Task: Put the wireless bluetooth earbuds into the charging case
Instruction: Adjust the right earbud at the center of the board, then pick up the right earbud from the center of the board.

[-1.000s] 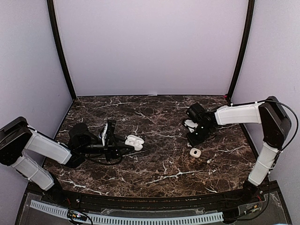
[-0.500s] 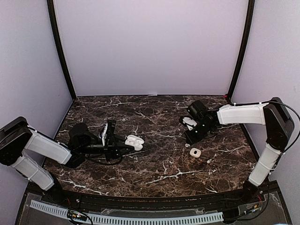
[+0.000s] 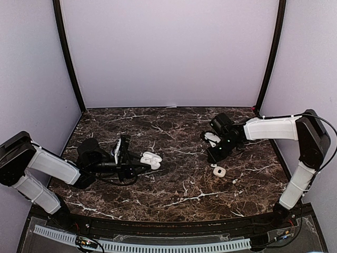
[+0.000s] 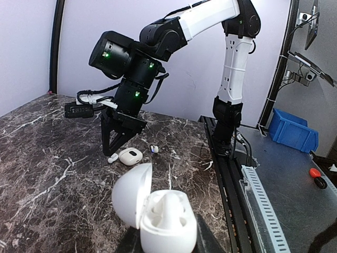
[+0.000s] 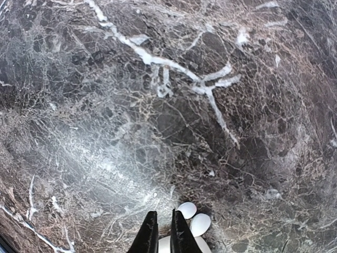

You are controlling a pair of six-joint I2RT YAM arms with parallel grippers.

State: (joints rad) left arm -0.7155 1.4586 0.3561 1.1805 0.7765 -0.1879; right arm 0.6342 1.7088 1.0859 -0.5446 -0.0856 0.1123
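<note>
My left gripper is shut on the white charging case. The case's lid stands open and its moulded wells show. At centre right my right gripper hangs just above the marble, its jaws nearly together with only a thin slit and nothing in it. A white earbud lies on the table just right of the right gripper's fingertips. From the left wrist that earbud lies under the right gripper. A second earbud lies farther right.
A small closed white case lies beside the right gripper; the closed case sits next to the near earbud. The dark marble table has purple walls behind and on both sides. A black rail runs along its near edge.
My right gripper has shifted a little left and back, and a small white earbud now shows on the marble beside its tips. The left gripper and the open case have not moved.
</note>
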